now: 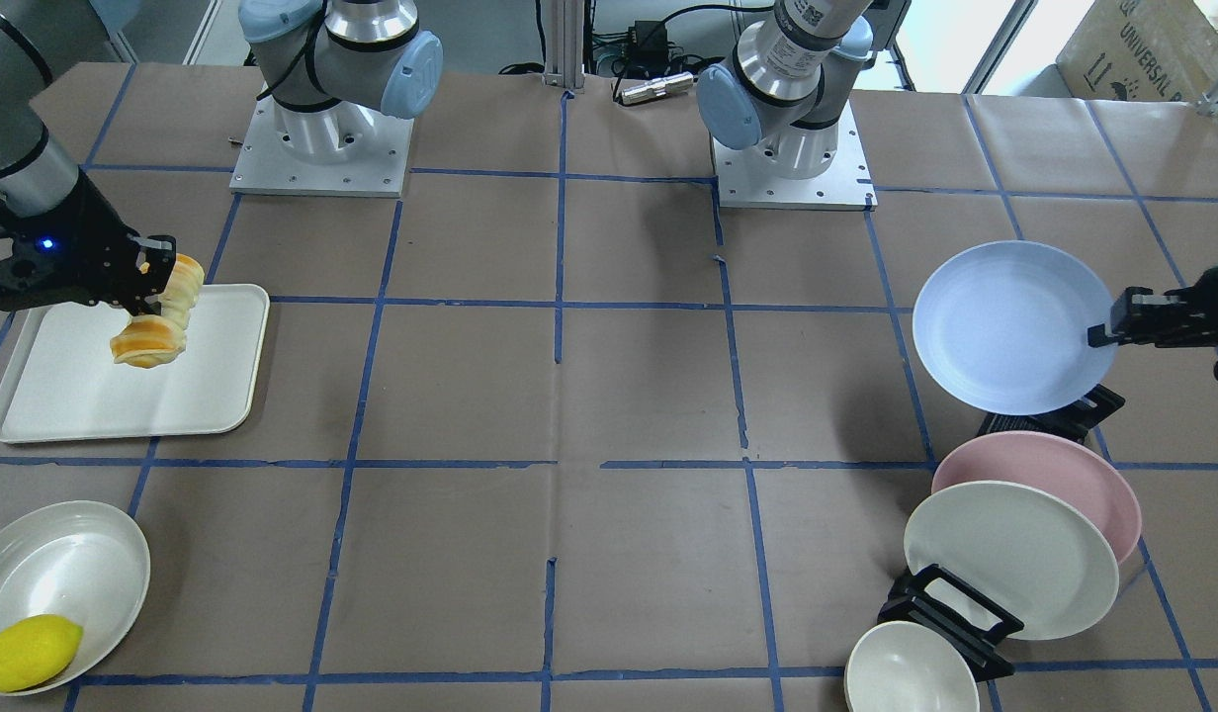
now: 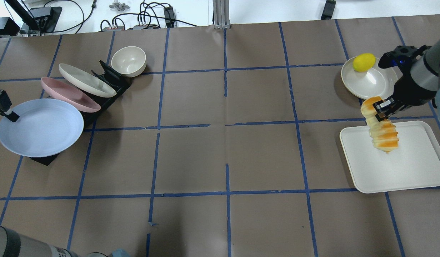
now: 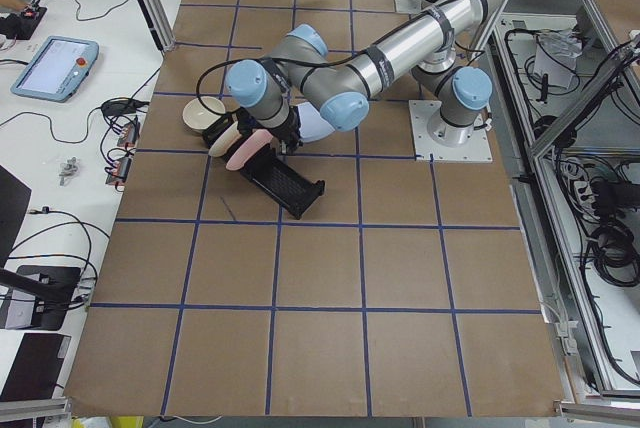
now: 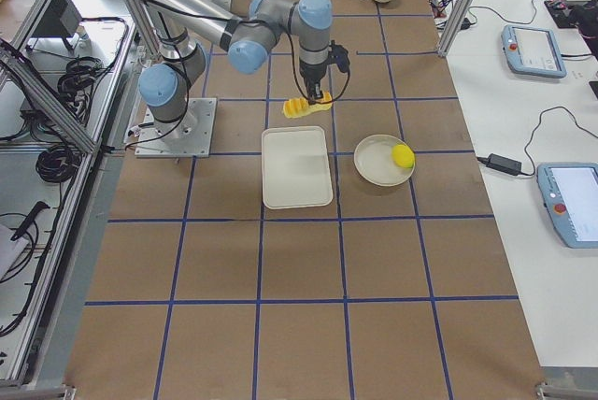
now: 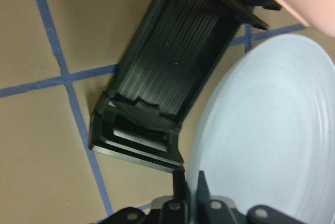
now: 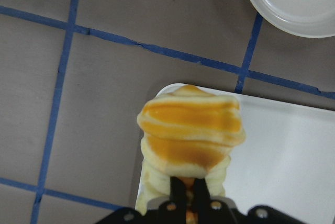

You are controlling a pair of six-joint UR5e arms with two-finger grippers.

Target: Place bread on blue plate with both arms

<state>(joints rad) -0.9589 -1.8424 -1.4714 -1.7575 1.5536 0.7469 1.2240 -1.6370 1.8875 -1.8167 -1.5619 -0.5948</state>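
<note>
My right gripper (image 1: 149,272) is shut on the middle of the bread (image 1: 159,321). The ridged golden-orange loaf hangs down above the white tray (image 1: 214,386). It also shows in the overhead view (image 2: 380,132) and the right wrist view (image 6: 188,135). My left gripper (image 1: 1103,331) is shut on the rim of the blue plate (image 1: 1004,326). It holds the plate roughly level above the empty end of the black dish rack (image 5: 172,72). The plate also shows in the overhead view (image 2: 39,126) and the left wrist view (image 5: 267,130). The two grippers are far apart at opposite ends of the table.
The black dish rack (image 2: 109,76) holds a pink plate (image 2: 68,94) and a cream plate (image 2: 86,80), with a cream bowl (image 2: 129,60) beside it. A white dish (image 2: 373,84) with a yellow lemon (image 2: 364,61) on its rim sits beyond the tray (image 2: 413,171).
</note>
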